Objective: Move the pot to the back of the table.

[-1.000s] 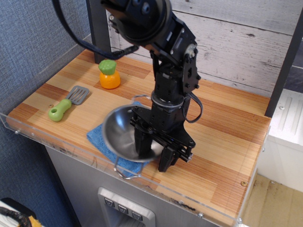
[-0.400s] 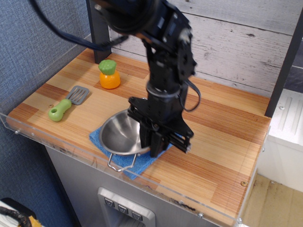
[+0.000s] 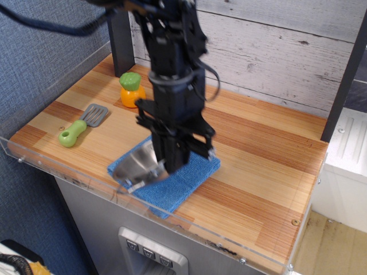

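Gripper (image 3: 165, 166) clamped on rim of tilted steel pot (image 3: 139, 167), held over left part of blue cloth (image 3: 183, 177) at front of table (image 3: 264, 154), spatula (image 3: 82, 124) off left.

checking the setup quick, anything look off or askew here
Yes: the pot is tipped steeply on its side over the blue cloth at the table's front edge, under the gripper, not sitting flat.

pot (image 3: 139, 166): shiny steel bowl with a wire loop handle, blurred, tilted, near the front-left edge, partly hidden
bench (image 3: 269, 160): light and reddish-brown striped planks, clear rim, grey base
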